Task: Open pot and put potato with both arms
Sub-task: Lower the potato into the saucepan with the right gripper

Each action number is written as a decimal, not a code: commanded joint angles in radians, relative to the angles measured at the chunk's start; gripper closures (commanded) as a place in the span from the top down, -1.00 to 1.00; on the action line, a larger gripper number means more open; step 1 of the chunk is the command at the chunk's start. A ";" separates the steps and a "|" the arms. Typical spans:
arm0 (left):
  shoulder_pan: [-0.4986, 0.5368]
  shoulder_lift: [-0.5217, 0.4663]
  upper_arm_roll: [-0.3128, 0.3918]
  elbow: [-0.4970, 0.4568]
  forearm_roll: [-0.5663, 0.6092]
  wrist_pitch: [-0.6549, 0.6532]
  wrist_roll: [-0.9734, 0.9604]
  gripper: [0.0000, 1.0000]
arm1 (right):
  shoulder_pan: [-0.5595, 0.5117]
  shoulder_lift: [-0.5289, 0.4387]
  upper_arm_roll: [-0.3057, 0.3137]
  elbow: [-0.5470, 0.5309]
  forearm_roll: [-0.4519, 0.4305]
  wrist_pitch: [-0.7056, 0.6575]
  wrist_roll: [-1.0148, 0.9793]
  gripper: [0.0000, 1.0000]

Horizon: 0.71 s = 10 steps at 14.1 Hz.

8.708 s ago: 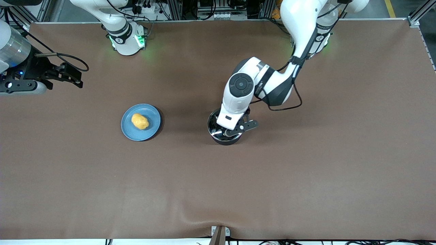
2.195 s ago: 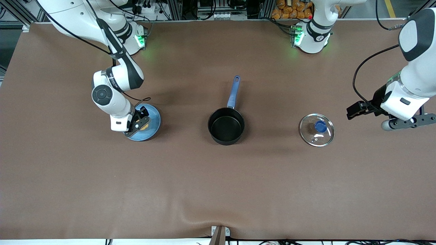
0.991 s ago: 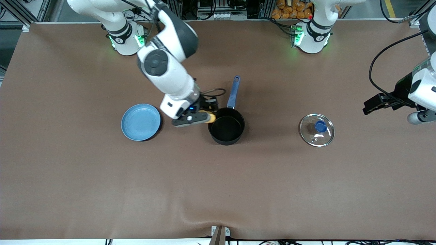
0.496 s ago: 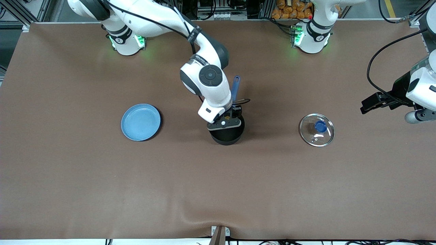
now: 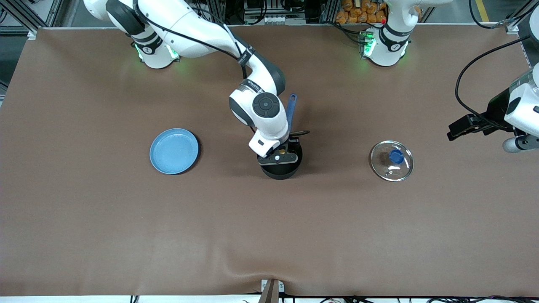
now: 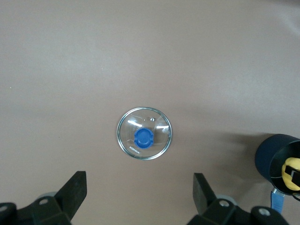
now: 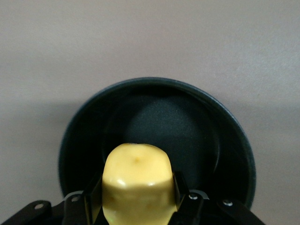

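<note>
Right gripper (image 5: 281,152) carried potato (image 7: 137,187) over pot (image 7: 157,136) | plate (image 5: 174,150) bare

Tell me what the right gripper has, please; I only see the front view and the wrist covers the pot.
Observer: The right gripper is shut on the potato, shown in the right wrist view directly over the open pot.
Operator: Is anything already in the pot?
Observer: No; its black inside shows bare below the potato.
Operator: And the left gripper, cut off at my frame's edge?
Observer: The left gripper is open and holds nothing. It waits high over the table at the left arm's end, and its wrist view looks down on the glass lid lying flat on the table with its blue knob up.
</note>
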 commanded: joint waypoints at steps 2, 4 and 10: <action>0.006 -0.003 -0.001 0.012 -0.011 -0.017 0.015 1.00 | 0.016 0.036 -0.008 0.036 -0.033 -0.006 0.083 -0.82; 0.006 -0.003 -0.001 0.012 -0.011 -0.018 0.016 1.00 | 0.025 0.049 -0.008 0.036 -0.033 0.000 0.090 -0.78; 0.005 -0.004 -0.001 0.012 -0.011 -0.018 0.013 1.00 | 0.039 0.085 -0.008 0.036 -0.045 0.063 0.119 -0.71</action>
